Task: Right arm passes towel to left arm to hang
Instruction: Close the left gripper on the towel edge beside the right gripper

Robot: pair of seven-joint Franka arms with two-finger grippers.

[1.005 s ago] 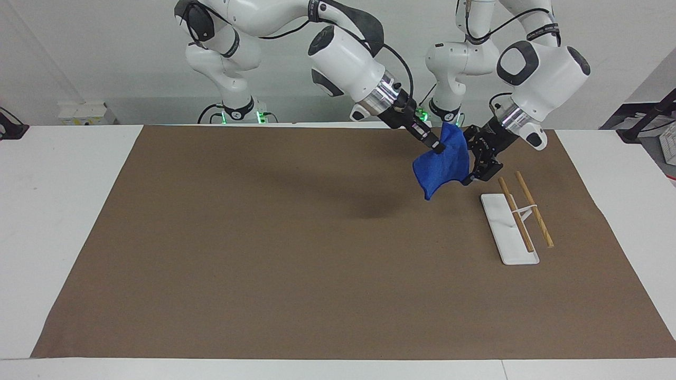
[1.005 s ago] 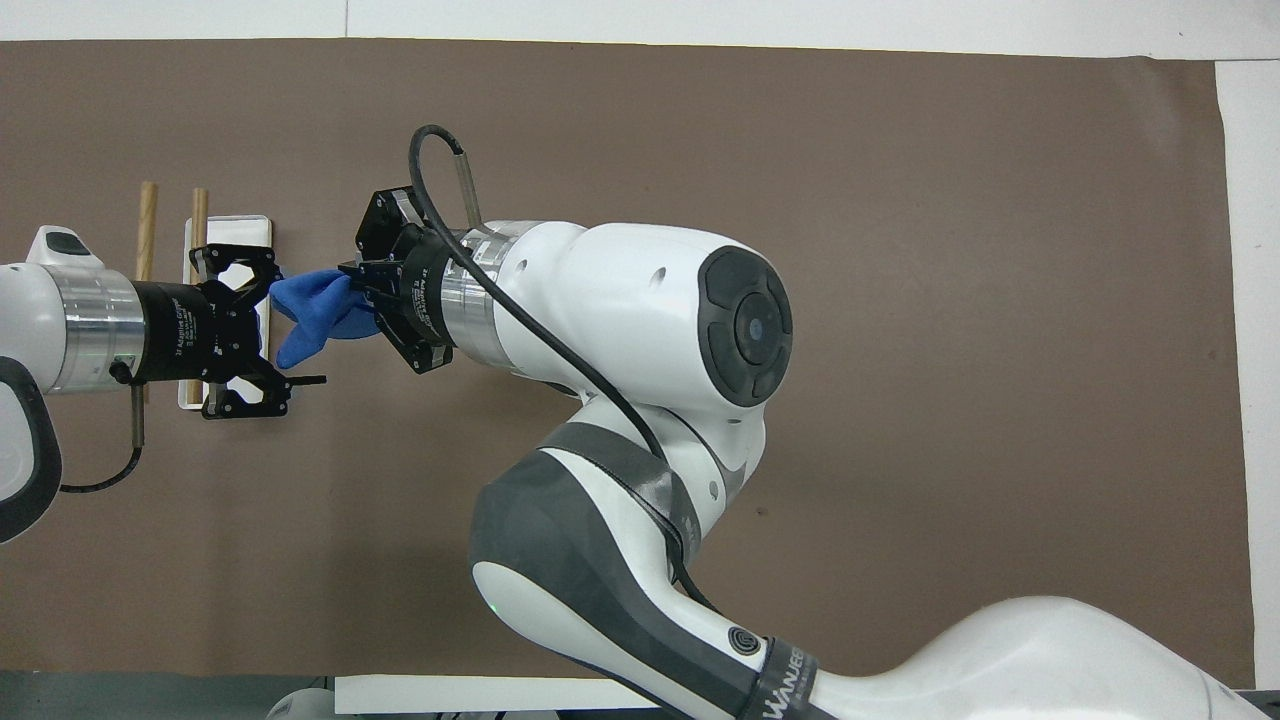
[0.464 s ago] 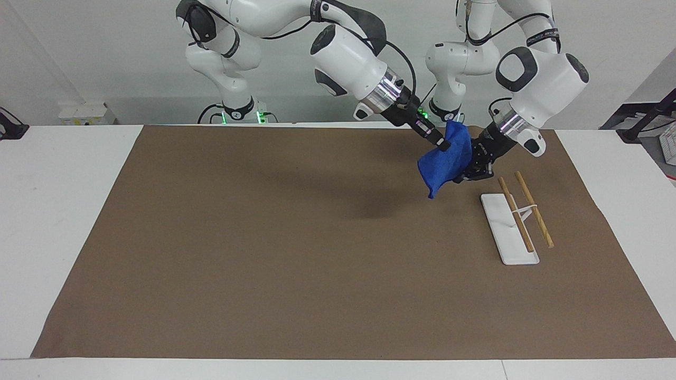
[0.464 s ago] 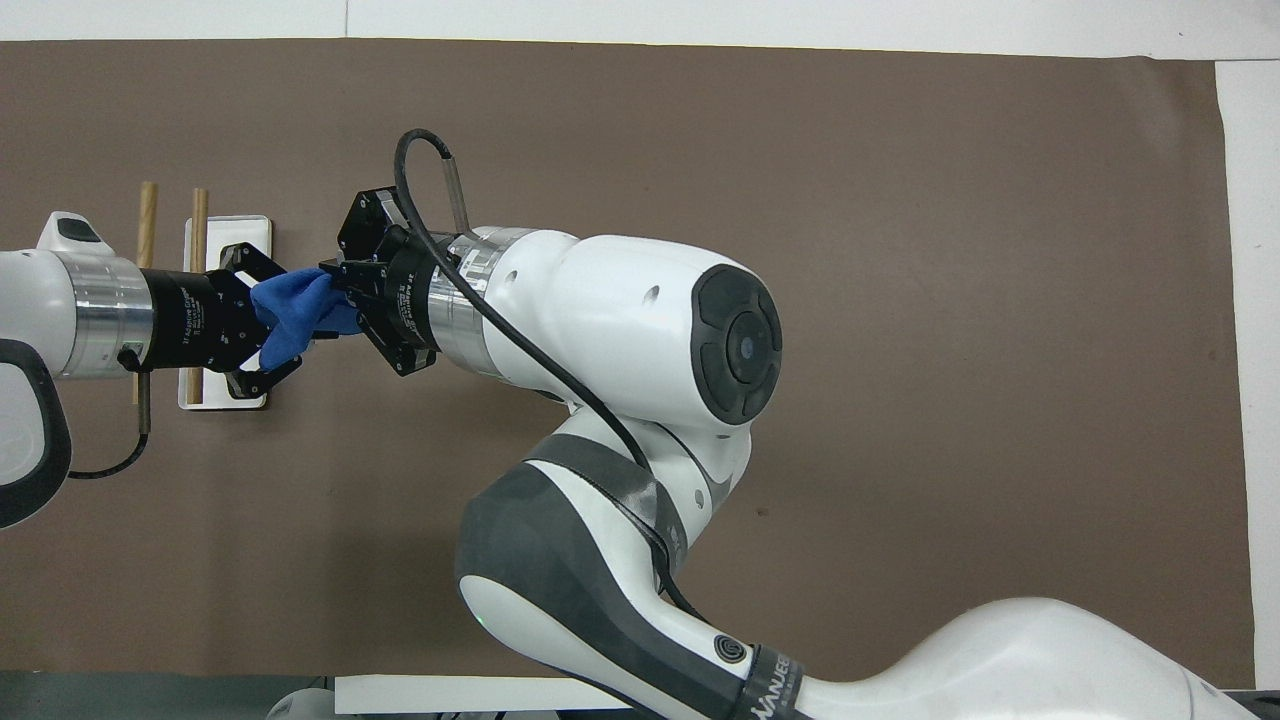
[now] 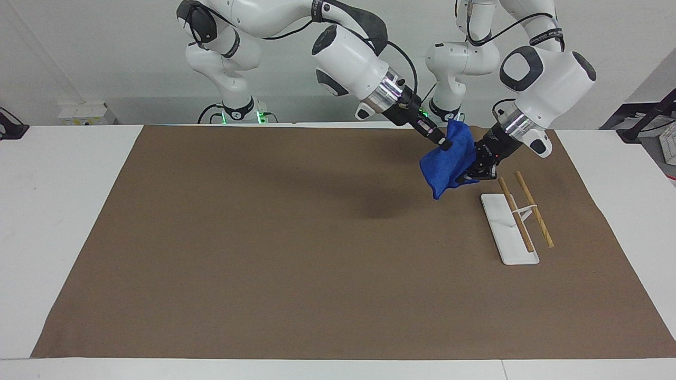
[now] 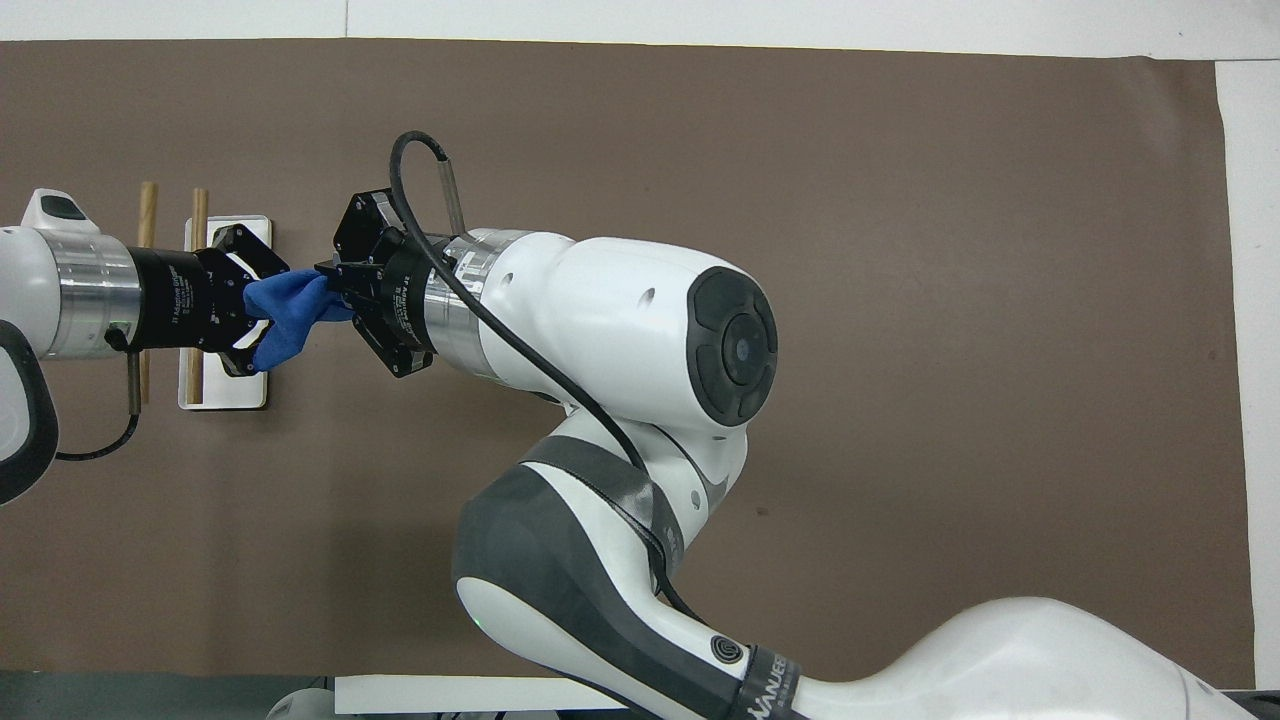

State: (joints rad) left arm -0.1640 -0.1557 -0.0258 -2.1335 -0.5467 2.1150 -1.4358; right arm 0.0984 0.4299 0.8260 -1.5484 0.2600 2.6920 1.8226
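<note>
**Blue towel held between two grippers above the brown mat**

A white table (image 5: 63, 211) runs across the room under a wide brown mat (image 5: 296, 274), with a pale wall at the robots' end. Most of the mat lies bare and open, all the way to the table edge farthest from the robots and toward the right arm's end.

From overhead, the bulky right arm (image 6: 640, 340) blocks a large part of the mat, and the left arm (image 6: 60, 290) is cut off at the picture's border. The towel (image 5: 448, 161) lies at the left gripper's fingertips in the facing view, so they are hard to make out there.

The right gripper (image 5: 442, 142) is clamped on the towel's upper part. The left gripper is closed on the cloth's lower side, with the towel bunched between the two. The towel hangs in the air over the mat, toward the left arm's end, its lowest corner pointing down.

Just beside it on the mat stands a white rack base (image 5: 508, 228) carrying two wooden rods (image 5: 533, 208); overhead, the left gripper sits over that base.
</note>
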